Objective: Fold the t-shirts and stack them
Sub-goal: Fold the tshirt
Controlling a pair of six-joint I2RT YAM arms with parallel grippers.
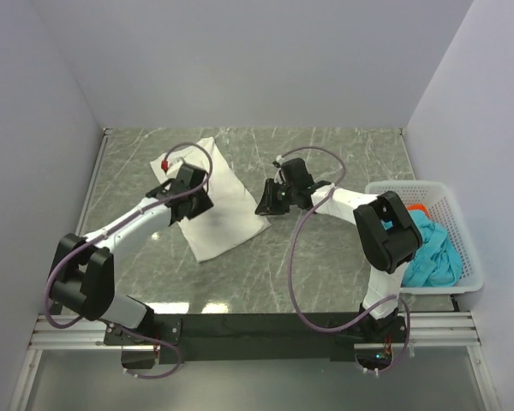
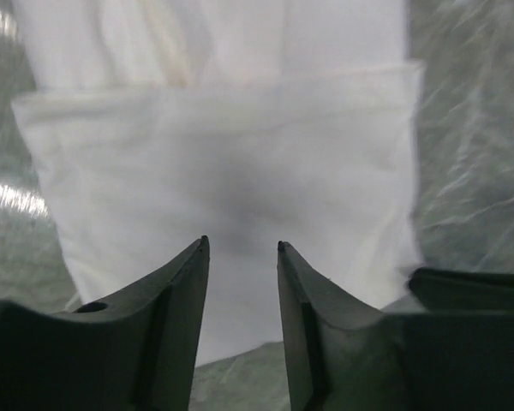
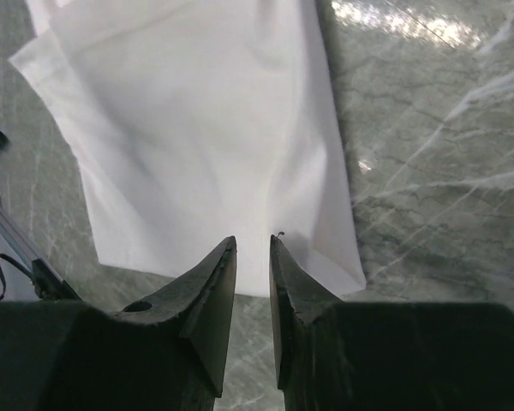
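From above: shows the white t-shirt (image 1: 227, 201) folded into a long narrow strip on the table (image 1: 343, 154), lying between the two tools and running away from them. Puts the left gripper (image 1: 191, 204) over the strip's left edge, roughly midway along, and the right gripper (image 1: 268, 202) just off its right edge, towards the near corner. Catches a red fitting on the left arm's cable near the far end, beyond the left gripper. Sets the basket (image 1: 467, 257) well out to the right of the right gripper, with the teal t-shirt (image 1: 428, 253) heaped inside and the red-orange t-shirt (image 1: 418, 208) barely showing behind it.

Left wrist: looks down past jaws parted with nothing between them. Finds white cloth directly beneath and ahead of the tips, with a folded layer's edge crossing further ahead. Has the tips clear of the cloth.

Right wrist: shows jaws only narrowly parted, again gripping nothing. Has the strip's near corner just below and right of the tips, and bare marble beyond it to the right.

Progress, as a judgement: lengthwise folds on one shirt done, a crosswise fold probably left. Two shirts not yet out of the basket and no stack begun, so well under halfway
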